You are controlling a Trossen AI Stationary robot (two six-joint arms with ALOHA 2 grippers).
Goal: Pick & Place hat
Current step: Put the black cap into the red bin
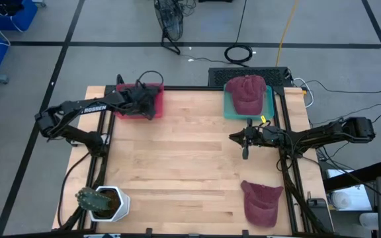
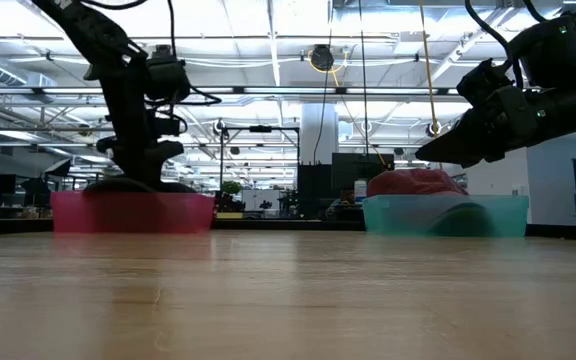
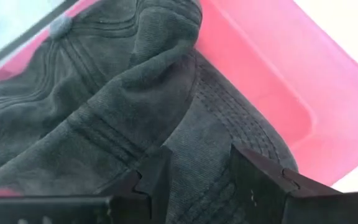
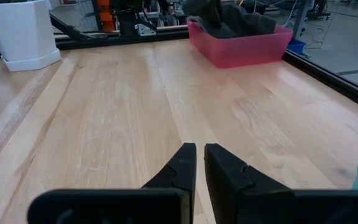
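Left wrist view: the left claw is down in the pink bin, its two dark fingers partly spread with a fold of the dark grey hat between them. The hat's crown and brim fill most of the bin's floor. Whether the fingers actually pinch the fabric cannot be told.

High view: the left claw and the pink bin sit at the far left corner of the worktop. The dark hat lies inside the bin, under the claw.

Right claw: fingers closed almost together, holding nothing. It hangs above bare wood near the right edge of the worktop, about midway along that edge. The right wrist view confirms the narrow slit between the fingers and the empty worktop below.

Teal bin: positioned at the far right corner of the worktop. A maroon hat rests on top of it.

Second maroon hat: lies flat on the worktop at the near right corner, well apart from both claws.

White planter: stands at the near left corner, holding a green plant.
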